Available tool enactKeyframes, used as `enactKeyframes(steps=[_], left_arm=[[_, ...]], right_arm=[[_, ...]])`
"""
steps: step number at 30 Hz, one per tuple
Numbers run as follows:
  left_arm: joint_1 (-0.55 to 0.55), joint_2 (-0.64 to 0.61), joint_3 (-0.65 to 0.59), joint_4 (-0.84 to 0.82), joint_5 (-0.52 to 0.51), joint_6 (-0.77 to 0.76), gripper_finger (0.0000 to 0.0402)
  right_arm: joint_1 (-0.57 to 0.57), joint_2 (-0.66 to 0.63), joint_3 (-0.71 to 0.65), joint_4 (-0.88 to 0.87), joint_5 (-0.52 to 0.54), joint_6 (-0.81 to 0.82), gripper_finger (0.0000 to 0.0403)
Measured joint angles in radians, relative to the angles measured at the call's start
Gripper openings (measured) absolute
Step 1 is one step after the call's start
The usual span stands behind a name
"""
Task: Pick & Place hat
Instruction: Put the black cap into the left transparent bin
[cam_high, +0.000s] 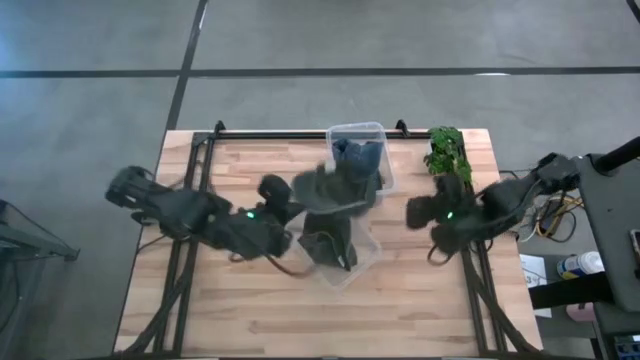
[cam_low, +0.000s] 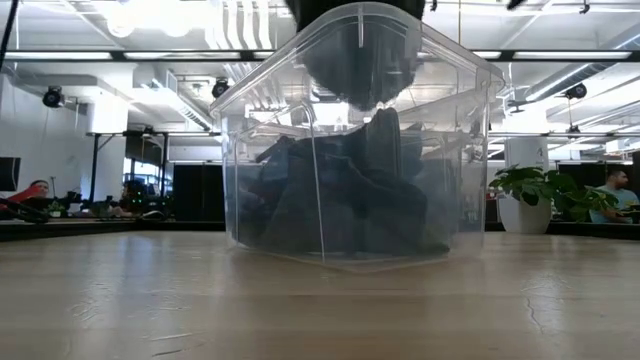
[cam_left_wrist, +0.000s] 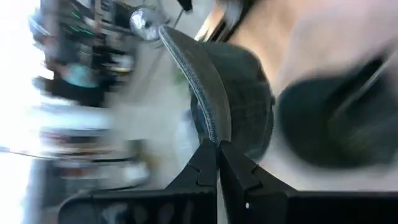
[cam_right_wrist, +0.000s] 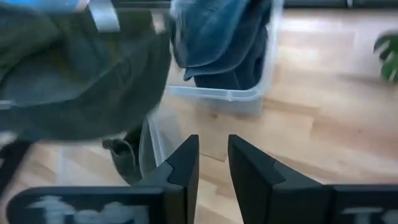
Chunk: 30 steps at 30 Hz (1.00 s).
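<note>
Even, diffuse light covers my table (cam_high: 250, 310), with only soft shadows under my arms. Level across the table, the ceiling lights (cam_low: 180, 15) glare white and shine through the clear bin (cam_low: 350, 140). My left wrist picture is streaked with motion blur, its bright side washed out. My right wrist picture is blurred too, the hat (cam_right_wrist: 74, 81) smeared.

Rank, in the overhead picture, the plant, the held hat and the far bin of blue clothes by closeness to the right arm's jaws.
From the right gripper:
1. Plant, at the table's far edge beside it, and far bin, toward the middle: too close to call.
2. Held hat, pinched by the left gripper, above the near bin.
</note>
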Motion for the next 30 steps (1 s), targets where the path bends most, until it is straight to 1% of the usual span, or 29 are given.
enactKeyframes(steps=[2,3,4,8,12,15,19,25,27,30], left_arm=[[0.003,0.051,0.008,0.001,-0.111,0.166,0.0000],[0.007,0.073,0.009,0.001,-0.153,0.209,0.0000],[0.011,0.092,0.009,0.001,-0.173,0.234,0.0000],[0.006,0.127,0.009,0.000,-0.186,0.261,0.0000],[-0.023,0.136,0.007,0.040,-0.252,0.281,0.0000],[-0.044,0.138,0.006,0.082,-0.265,0.295,0.0000],[-0.091,0.140,0.007,0.154,-0.329,0.316,0.0000],[-0.163,0.143,0.006,0.175,-0.353,0.310,0.0000],[-0.179,0.149,0.006,0.175,-0.365,0.299,0.0000],[-0.187,0.165,0.006,0.175,-0.368,0.280,0.0000]], right_arm=[[-0.029,-0.094,-0.075,0.051,-0.033,0.016,0.0075],[-0.043,-0.138,-0.112,0.083,-0.043,0.018,0.0071],[-0.056,-0.182,-0.148,0.120,-0.052,0.017,0.0067],[-0.134,-0.319,-0.281,0.187,-0.061,-0.007,0.0051],[-0.243,-0.396,-0.392,0.232,-0.091,-0.060,0.0037],[-0.326,-0.425,-0.458,0.342,-0.120,-0.168,0.0029],[-0.440,-0.430,-0.517,0.521,-0.133,-0.354,0.0027],[-0.629,-0.403,-0.540,0.703,-0.240,-0.598,0.0027],[-0.673,-0.400,-0.540,0.805,-0.323,-0.667,0.0027],[-0.716,-0.371,-0.539,0.956,-0.502,-0.746,0.0027]])
